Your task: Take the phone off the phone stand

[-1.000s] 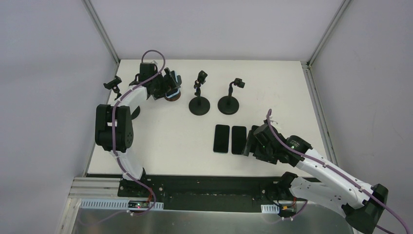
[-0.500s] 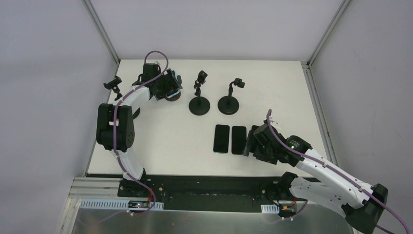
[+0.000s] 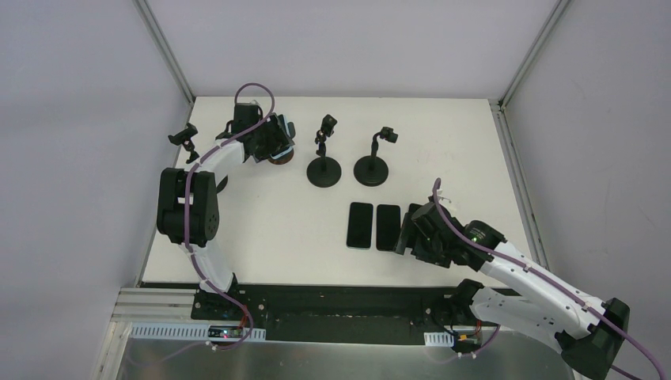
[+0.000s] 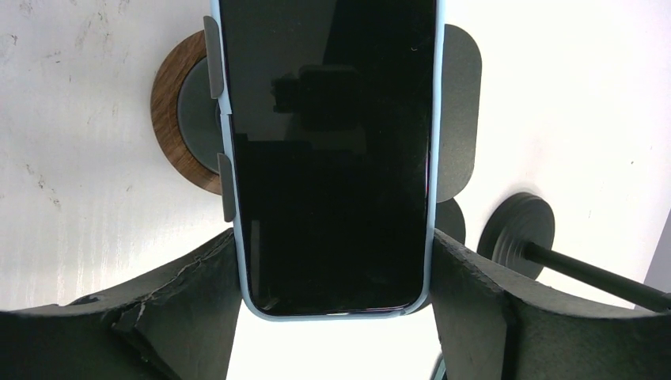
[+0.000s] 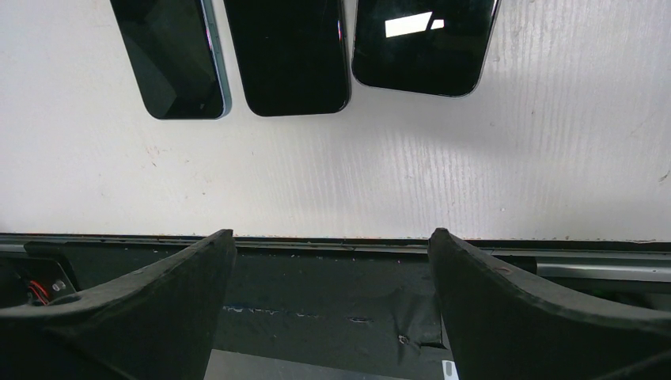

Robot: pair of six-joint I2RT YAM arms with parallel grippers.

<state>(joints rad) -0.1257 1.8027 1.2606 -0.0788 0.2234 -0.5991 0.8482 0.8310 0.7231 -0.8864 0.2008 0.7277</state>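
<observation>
The left hand [image 4: 334, 253] is at the phone [image 4: 328, 142]. One finger [image 4: 190, 293] sits on each long side of it, down at the near end, and both look like they touch the blue case. So the hand is closed part way, with the phone in between.

The phone is in its stand [image 4: 459, 119]. Grey side clips hug it. Under it is a round wood base [image 4: 166, 119] at the back left of the white desk [image 3: 269, 214].

Just beside it is a black stand [image 3: 324, 170] with nothing in it. Past that there is one more [image 3: 370, 169].

The right hand [image 5: 331, 237] is wide open and holds nothing. It hangs over the near edge of the desk. Three other phones [image 5: 289, 55] lie flat in a row in front of it.
</observation>
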